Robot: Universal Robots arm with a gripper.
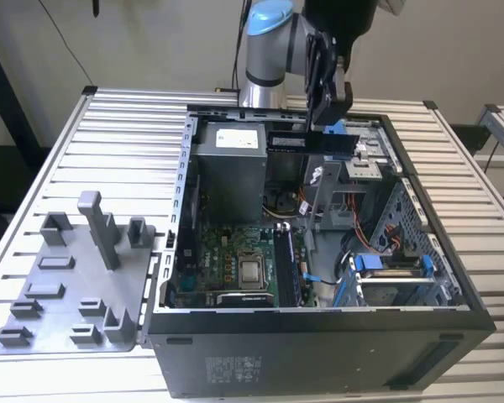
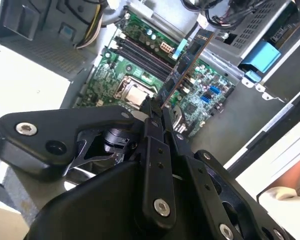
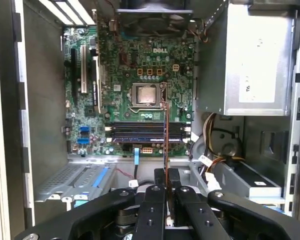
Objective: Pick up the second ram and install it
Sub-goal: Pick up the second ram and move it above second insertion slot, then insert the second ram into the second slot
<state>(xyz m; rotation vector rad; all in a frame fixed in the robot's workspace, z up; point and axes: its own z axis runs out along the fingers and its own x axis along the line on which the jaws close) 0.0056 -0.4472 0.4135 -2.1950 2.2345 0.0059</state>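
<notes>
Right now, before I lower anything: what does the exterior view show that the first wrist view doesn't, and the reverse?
Exterior view: the grey holder plate on the slatted table, and the second ram seen broadside, held above the case. First wrist view: the ram seen edge-on, its line crossing the memory slots, and the blue connectors. Both: the tool shut on the ram, the motherboard, the processor and the power supply.

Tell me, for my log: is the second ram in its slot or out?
Out: the tool holds the second ram in the air over the open case.
</notes>
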